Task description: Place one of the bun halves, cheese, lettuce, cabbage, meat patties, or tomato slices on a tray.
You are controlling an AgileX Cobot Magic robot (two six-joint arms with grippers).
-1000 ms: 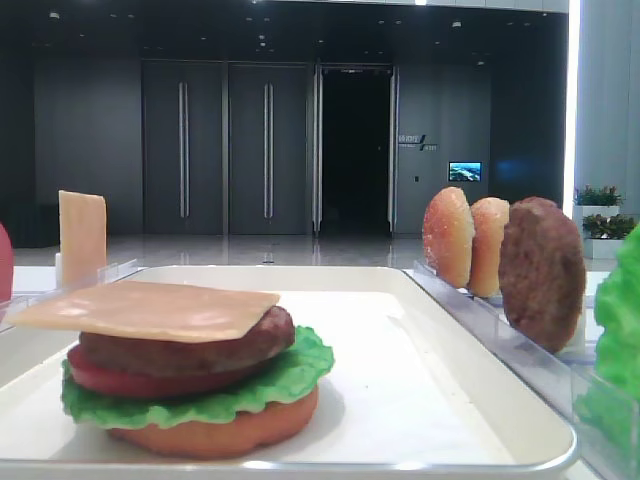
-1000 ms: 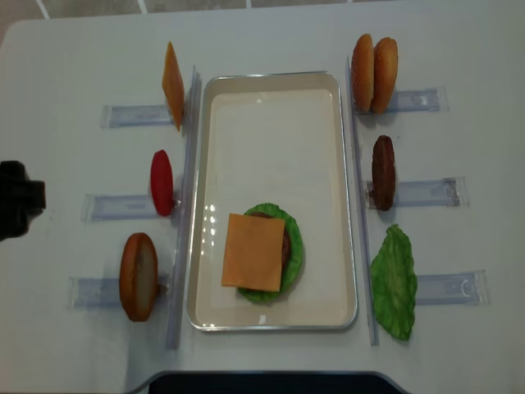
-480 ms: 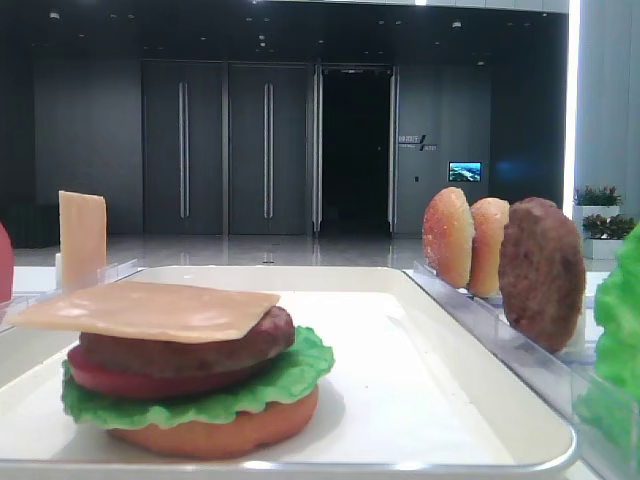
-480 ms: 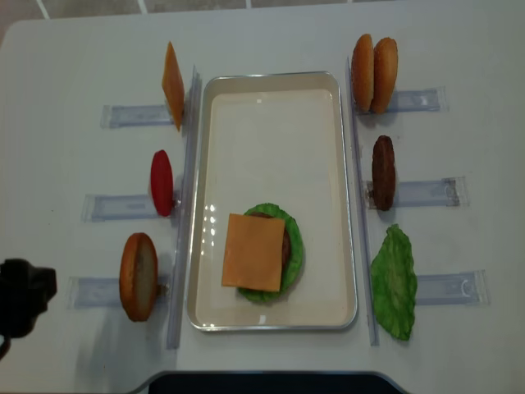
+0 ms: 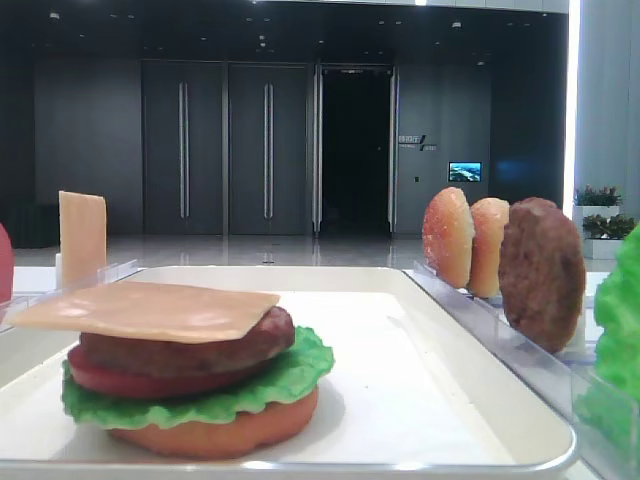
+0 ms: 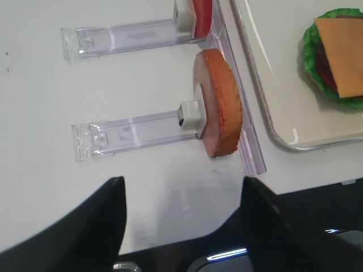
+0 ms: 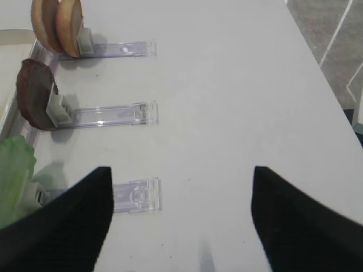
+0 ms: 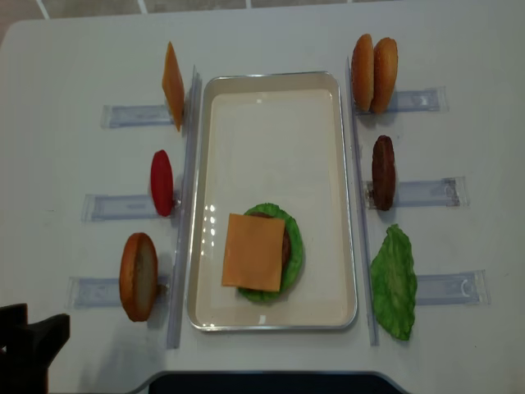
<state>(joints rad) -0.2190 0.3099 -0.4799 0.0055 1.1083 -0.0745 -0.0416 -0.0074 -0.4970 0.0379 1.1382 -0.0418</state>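
Note:
A white tray (image 8: 271, 115) holds a stack topped by a cheese (image 8: 253, 252) slice over patty, tomato, lettuce and bun. Left of the tray stand another cheese slice (image 8: 172, 84), a tomato slice (image 8: 162, 182) and a bun half (image 8: 138, 276) in racks. On the right are two bun halves (image 8: 374, 72), a meat patty (image 8: 383, 172) and lettuce (image 8: 394, 281). My left gripper (image 6: 181, 187) is open and empty near the front table edge, just short of the bun half (image 6: 218, 110). Over bare table, my right gripper (image 7: 180, 175) is also open and empty.
Clear plastic racks (image 8: 123, 115) lie on both sides of the tray, and long clear rails (image 8: 185, 205) run along its edges. The left arm (image 8: 29, 353) is at the front left corner. A dark ledge (image 6: 272, 238) borders the near table edge.
The left arm has slid along the table's left side toward the front edge, from beside the tomato rack to the front left corner. Nothing else has moved.

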